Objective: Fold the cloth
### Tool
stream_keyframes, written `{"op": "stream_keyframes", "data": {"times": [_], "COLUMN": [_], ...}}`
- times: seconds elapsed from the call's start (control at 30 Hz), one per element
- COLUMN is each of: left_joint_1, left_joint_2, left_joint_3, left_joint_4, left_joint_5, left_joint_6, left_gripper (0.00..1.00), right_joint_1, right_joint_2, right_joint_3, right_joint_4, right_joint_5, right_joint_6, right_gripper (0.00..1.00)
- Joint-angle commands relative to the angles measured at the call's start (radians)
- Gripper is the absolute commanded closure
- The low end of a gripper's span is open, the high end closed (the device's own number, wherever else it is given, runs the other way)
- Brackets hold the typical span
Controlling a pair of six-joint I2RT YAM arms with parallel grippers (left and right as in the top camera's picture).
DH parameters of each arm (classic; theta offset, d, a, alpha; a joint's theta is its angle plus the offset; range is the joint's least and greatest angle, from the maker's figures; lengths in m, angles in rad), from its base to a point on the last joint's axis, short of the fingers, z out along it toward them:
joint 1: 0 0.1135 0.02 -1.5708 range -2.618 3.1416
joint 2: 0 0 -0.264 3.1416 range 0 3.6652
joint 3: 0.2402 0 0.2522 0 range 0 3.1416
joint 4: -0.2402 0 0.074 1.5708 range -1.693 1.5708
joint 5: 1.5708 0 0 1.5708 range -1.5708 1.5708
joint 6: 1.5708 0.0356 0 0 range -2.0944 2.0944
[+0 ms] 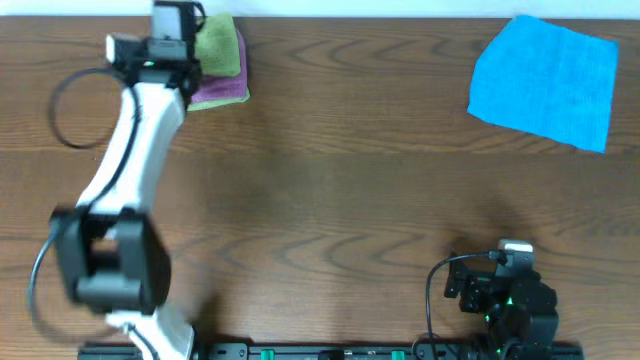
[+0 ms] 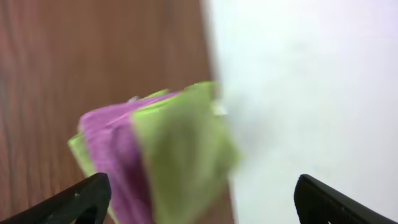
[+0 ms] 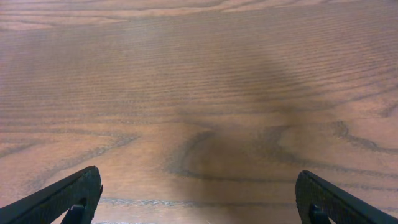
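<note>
Left gripper (image 2: 200, 198) first: your left arm reaches out to the far-left corner of the table (image 1: 330, 180), and its jaws stand wide apart, one dark finger (image 2: 87, 198) at each lower corner of the wrist view. The cloth (image 1: 220, 45) lies right there below the gripper, lime green and folded over, on top of a pinkish-purple cloth (image 1: 222, 92). The purple one shows past it on the near side from overhead, and on the left side in the wrist view. The left wrist picture is blurred, but the fingertips hang well above the terry. A pale speck sits at the green cloth's edge, too soft to name. Both cloths lie close to the table's far edge, and a white surface fills the right half of that wrist view. Your right gripper (image 3: 199, 196) sits low at the near-right side of the table, jaws spread just as wide, over bare wood grain. A bright blue cloth (image 1: 545, 80) lies flat and slightly skewed in the far-right corner, well apart from the stacked pair and from both grippers.
</note>
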Motion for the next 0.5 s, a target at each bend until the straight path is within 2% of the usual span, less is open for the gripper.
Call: {"op": "stream_keyframes", "data": {"times": [0.0, 0.17, 0.33, 0.4, 0.47], "left_joint_1": [-0.004, -0.014, -0.013, -0.013, -0.013], "left_joint_2": [-0.139, -0.355, -0.491, -0.542, -0.597], "left_joint_3": [0.008, 0.008, -0.018, -0.068, -0.146], "left_joint_4": [-0.057, -0.338, -0.583, -0.661, -0.676], "left_joint_5": [-0.018, -0.013, 0.002, 0.013, 0.012], "left_joint_6": [0.339, 0.735, 0.863, 0.862, 0.863], "left_gripper": [0.05, 0.05, 0.05, 0.05, 0.05], "right_joint_1": [-0.005, -0.005, -0.005, -0.005, -0.005], "right_joint_2": [-0.008, -0.008, -0.008, -0.008, -0.008], "right_joint_3": [-0.005, -0.005, -0.005, -0.005, -0.005], "right_joint_4": [-0.002, -0.002, -0.002, -0.002, -0.002], "right_joint_5": [-0.003, -0.003, -0.003, -0.003, -0.003], "right_joint_6": [0.015, 0.015, 0.015, 0.015, 0.015], "right_gripper": [0.01, 0.01, 0.01, 0.01, 0.01]}}
